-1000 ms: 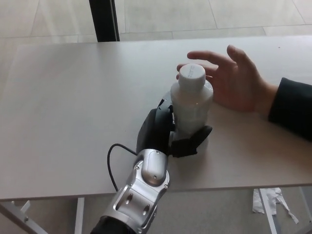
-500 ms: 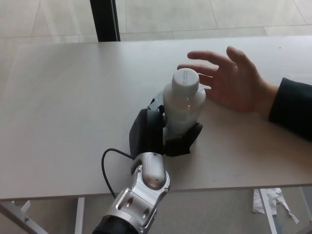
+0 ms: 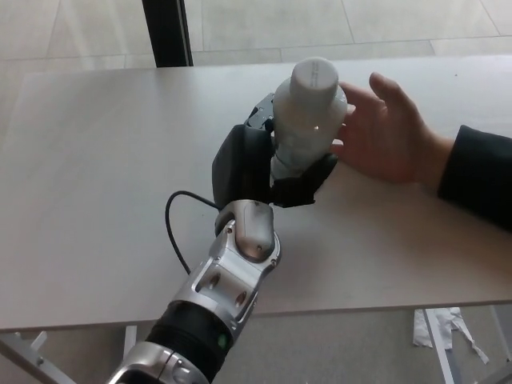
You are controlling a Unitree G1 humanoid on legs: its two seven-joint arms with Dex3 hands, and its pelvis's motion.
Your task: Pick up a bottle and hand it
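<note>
The left robot hand [image 3: 268, 164] is clamped round the lower body of the white bottle [image 3: 308, 116], raised above the desk [image 3: 96, 160] beside a person's open hand [image 3: 384, 136]; seemingly light, rigid, smooth plastic, best gripped mid-body.

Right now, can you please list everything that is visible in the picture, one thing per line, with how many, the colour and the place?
bottle: one, white with a white cap, held above the table in the middle of the view, close to the person's palm
table: one, light beige, fills most of the view
dark post: one, black, behind the table's far edge at the top
floor: pale tiles, beyond the table
white scraps: a few, on the floor under the table's near right corner
cable: one, black, looping beside the robot's wrist
person's hand: one, open, dark sleeve, coming in from the right over the table
left robot hand: one, black on a silver forearm, closed around the bottle
right robot hand: not in view
</note>
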